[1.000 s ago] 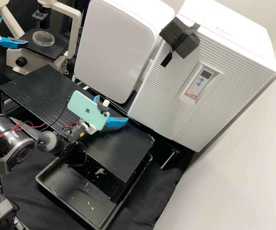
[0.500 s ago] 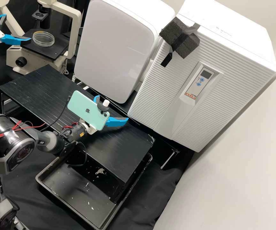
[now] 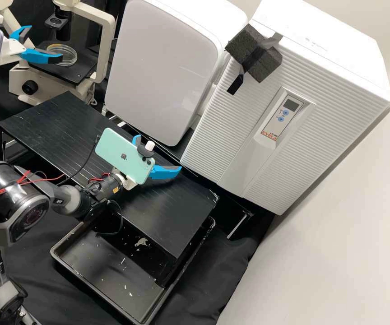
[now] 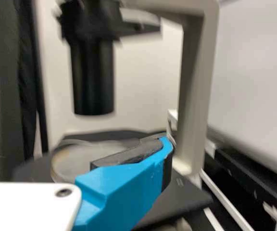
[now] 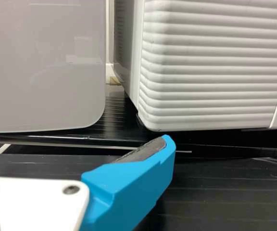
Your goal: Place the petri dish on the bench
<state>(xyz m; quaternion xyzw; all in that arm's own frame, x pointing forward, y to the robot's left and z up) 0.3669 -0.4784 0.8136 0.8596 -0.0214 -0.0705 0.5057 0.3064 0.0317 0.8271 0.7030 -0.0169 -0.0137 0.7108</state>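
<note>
The low table [image 3: 181, 216] is the reference. Behind its left end stands a microscope [image 3: 107, 45], with a petri dish [image 3: 71, 53] on its stage [image 3: 81, 70]. Behind the table, right of the microscope, is a box [image 3: 163, 72]. A cabinet [image 3: 231, 144] stands behind the table's right end, with a foam block [image 3: 242, 43] at its upper front edge. A tray [image 3: 93, 294] lies in front of the table, partly beneath its right end.

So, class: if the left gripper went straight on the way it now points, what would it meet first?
Probably the petri dish on the black microscope stage, which lies ahead of the open left gripper; their relative heights are unclear, so it might pass over.
</note>
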